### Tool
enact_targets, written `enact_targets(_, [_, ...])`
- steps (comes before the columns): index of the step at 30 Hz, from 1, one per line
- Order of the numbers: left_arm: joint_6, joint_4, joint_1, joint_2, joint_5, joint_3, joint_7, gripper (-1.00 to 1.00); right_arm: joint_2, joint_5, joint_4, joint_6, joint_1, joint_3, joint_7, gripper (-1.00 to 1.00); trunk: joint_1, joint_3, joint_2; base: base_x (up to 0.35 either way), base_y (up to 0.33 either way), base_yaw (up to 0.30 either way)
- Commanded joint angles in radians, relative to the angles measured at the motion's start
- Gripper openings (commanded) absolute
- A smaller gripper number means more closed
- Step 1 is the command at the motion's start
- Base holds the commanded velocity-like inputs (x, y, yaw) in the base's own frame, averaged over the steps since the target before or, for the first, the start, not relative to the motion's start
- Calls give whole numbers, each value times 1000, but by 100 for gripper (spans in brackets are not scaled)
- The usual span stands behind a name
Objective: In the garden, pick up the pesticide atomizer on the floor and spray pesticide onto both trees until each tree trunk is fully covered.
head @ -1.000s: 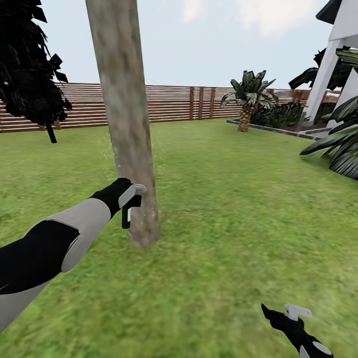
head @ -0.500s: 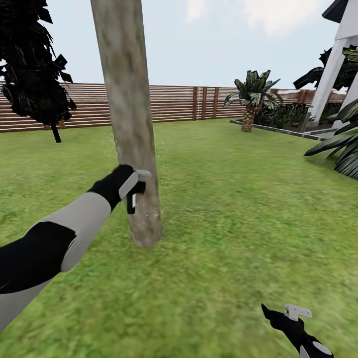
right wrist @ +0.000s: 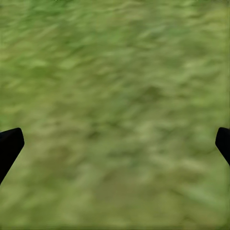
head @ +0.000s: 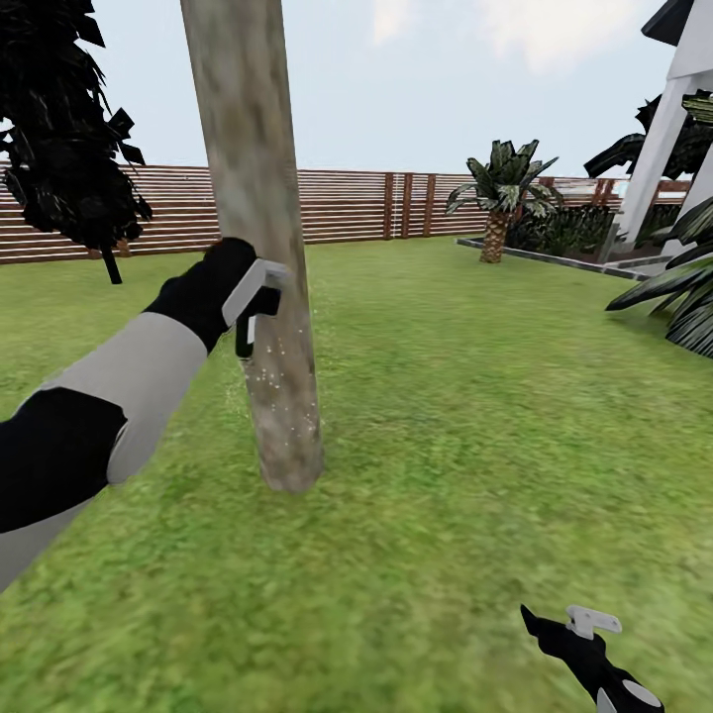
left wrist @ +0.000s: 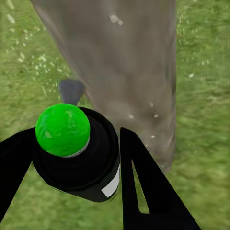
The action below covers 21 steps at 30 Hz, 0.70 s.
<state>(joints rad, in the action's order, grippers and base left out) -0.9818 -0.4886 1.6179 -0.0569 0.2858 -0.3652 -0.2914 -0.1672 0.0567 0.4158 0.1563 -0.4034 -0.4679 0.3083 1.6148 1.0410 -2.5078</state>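
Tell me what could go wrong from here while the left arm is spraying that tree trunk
1. The left gripper holding the pesticide atomizer sits very close to the tree trunk; another reach forward might knock it against the bark.
2. The white droplets show in a patch on the near side below the gripper, so the upper trunk and far side could end up unsprayed.
3. The atomizer is small between the fingers and may slip if bumped.

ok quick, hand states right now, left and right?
Left hand: closed on the pesticide atomizer, green spot on top, held at the tree trunk.
Right hand: open, holding nothing, over grass.
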Motion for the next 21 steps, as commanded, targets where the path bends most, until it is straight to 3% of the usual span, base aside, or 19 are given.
enact_targets(1, [0, 0, 9, 0, -2, 0, 0, -100, 0, 0, 0, 0, 0, 0, 0, 100, 0, 0, 0, 0, 0, 0])
enact_targets(5, [0, 1, 47, 17, -3, 1, 0, -100, 0, 0, 0, 0, 0, 0, 0, 100, 0, 0, 0, 0, 0, 0])
enact_targets(6, [0, 1, 64, 47, -4, 1, 0, -100, 0, 0, 0, 0, 0, 0, 0, 100, 0, 0, 0, 0, 0, 0])
enact_targets(7, [-1, 1, 69, 60, -4, 1, 0, -100, 0, 0, 0, 0, 0, 0, 0, 100, 0, 0, 0, 0, 0, 0])
enact_targets(9, [-1, 13, 72, 71, -3, 0, 0, -100, -1, 0, 0, 0, 0, -1, 0, 100, 0, 0, 0, 0, 0, 0])
enact_targets(13, [0, 79, 74, 68, -2, -3, 0, -100, 0, 0, 0, -1, 0, 0, 0, 100, 0, 0, 0, 0, 0, 0])
enact_targets(21, [7, 255, 67, 36, 3, -6, 11, -100, 0, 0, 0, 0, 0, 0, 0, 100, 0, 0, 0, 0, 0, 0])
